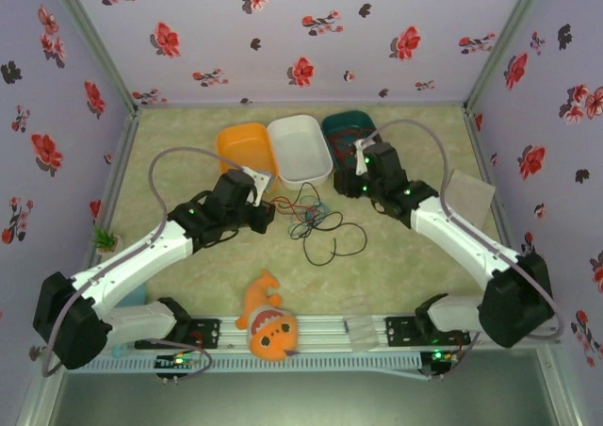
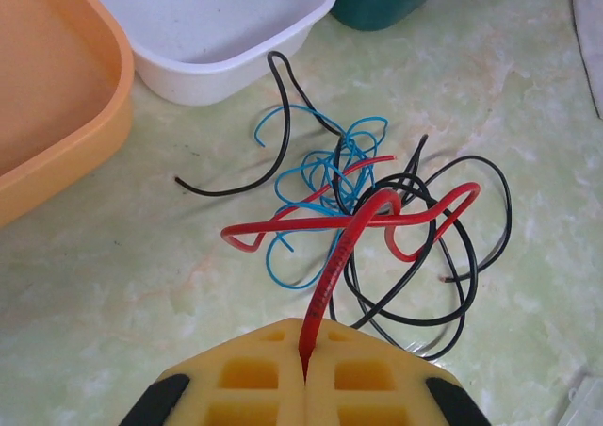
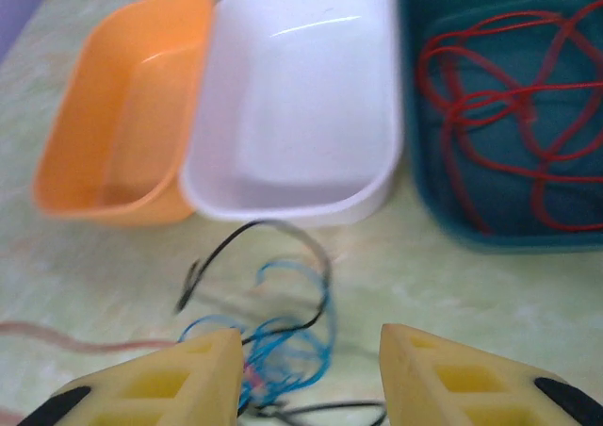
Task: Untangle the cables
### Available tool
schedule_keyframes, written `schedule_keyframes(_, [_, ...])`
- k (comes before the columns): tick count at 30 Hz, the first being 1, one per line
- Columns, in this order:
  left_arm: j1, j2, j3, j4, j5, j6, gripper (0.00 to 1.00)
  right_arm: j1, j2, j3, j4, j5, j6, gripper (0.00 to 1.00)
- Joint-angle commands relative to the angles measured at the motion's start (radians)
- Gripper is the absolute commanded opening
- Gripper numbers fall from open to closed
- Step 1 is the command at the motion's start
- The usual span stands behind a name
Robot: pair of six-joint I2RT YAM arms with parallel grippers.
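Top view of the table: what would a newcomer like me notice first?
A tangle of red, black and blue cables lies mid-table, before an orange tub, a white tub and a teal tub. The left pincer is shut on the red cable; the right pincer hangs open by the front of the teal tub. An orange plush fish sits by the arm bases.

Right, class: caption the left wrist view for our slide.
Left tool pinches red cable, tangled with blue cable and black cable.
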Motion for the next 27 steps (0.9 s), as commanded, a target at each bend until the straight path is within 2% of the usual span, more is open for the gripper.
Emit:
schedule_keyframes(1, [0.009,0.008,0.035,-0.034,0.024,0.013,0.00,0.080,-0.049,-0.063,0.051,-0.050,-0.045,0.42])
schedule_keyframes(5, [0.011,0.013,0.039,-0.033,0.036,0.004,0.00,0.161,-0.046,-0.098,0.063,-0.030,-0.069,0.42])
schedule_keyframes(11, [0.011,0.019,0.040,-0.034,0.043,0.001,0.00,0.213,0.020,-0.083,0.069,-0.007,-0.117,0.44])
schedule_keyframes(23, [0.012,0.038,0.039,-0.016,0.078,-0.004,0.00,0.224,0.135,-0.047,0.088,0.000,-0.186,0.44])
schedule_keyframes(25, [0.011,0.037,0.037,-0.010,0.087,-0.001,0.00,0.224,0.142,-0.046,0.102,-0.001,-0.192,0.43])
schedule_keyframes(27, [0.011,0.039,0.036,-0.007,0.093,0.002,0.00,0.224,0.147,-0.039,0.111,-0.006,-0.196,0.37])
